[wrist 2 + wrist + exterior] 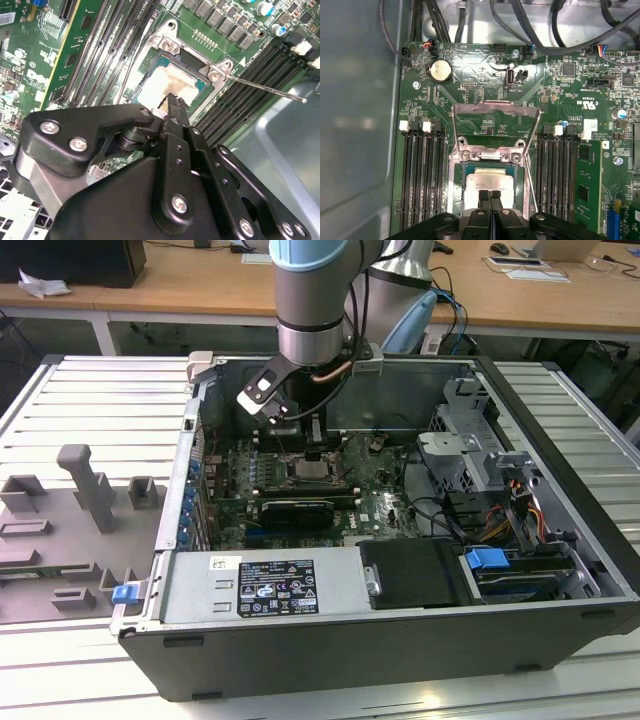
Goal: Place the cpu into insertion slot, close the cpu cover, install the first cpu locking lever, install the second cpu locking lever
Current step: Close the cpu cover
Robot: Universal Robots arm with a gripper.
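Observation:
The cpu (492,179), a pale square chip, lies flat in the insertion slot (454,186) on the green board; it also shows in the second wrist view (167,82) and the exterior view (312,471). My gripper (490,193) is shut, its black fingertips together right at the chip's top, with nothing held between them (173,98). The cpu cover (495,106) is swung open, back from its hinge at the slot's edge. One thin locking lever (265,90) sticks up free beside the slot (532,184). In the exterior view the gripper (312,452) hangs just over the slot inside the case.
Black memory slots (422,175) flank the socket on both sides (555,175). A long black card (295,510) lies nearer the case front. A drive cage (470,455) and cables fill the exterior view's right. A grey fixture tray (70,510) sits outside the case.

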